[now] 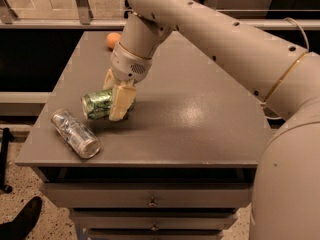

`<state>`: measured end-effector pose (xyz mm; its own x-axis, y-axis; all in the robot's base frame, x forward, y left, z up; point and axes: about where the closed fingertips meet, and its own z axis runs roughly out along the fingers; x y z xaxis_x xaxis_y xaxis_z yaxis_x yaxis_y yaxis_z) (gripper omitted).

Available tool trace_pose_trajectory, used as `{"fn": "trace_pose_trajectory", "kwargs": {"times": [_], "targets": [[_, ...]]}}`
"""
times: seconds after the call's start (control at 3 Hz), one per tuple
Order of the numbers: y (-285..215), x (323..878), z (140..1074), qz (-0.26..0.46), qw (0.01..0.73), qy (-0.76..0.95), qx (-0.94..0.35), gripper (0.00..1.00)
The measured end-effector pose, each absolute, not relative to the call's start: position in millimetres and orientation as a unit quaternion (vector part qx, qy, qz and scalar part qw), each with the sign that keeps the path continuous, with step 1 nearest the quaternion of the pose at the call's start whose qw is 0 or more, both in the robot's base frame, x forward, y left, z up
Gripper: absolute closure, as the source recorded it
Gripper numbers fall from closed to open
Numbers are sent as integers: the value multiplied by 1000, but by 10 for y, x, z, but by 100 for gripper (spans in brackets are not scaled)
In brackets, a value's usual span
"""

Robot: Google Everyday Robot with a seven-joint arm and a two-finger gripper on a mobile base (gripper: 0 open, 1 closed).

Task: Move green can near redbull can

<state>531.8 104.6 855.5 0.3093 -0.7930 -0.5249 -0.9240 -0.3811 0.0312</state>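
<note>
The green can (100, 104) lies on its side, between the cream fingers (121, 102) of my gripper (114, 98), which is opening around it just above the grey table top (200, 114). The redbull can (75, 133), silvery and shiny, lies on its side near the table's front left corner, a short way below and left of the green can and not touching it. My arm comes down from the upper right.
An orange ball-like fruit (113, 40) sits at the back left of the table. The table's left and front edges are close to both cans. Drawers (150, 202) are below the front edge. A dark shoe (20, 224) is on the floor at lower left.
</note>
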Motion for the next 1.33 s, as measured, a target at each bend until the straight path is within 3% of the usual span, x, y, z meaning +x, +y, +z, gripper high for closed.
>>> {"fn": "trace_pose_trajectory", "kwargs": {"times": [0.33,0.67,1.33], "targets": [[1059,5295,8547,236,139,538,-797,8],[1062,5275,8552,235,138,538,-798,0],[876,5349,8623,234,154,560,-780,0]]}}
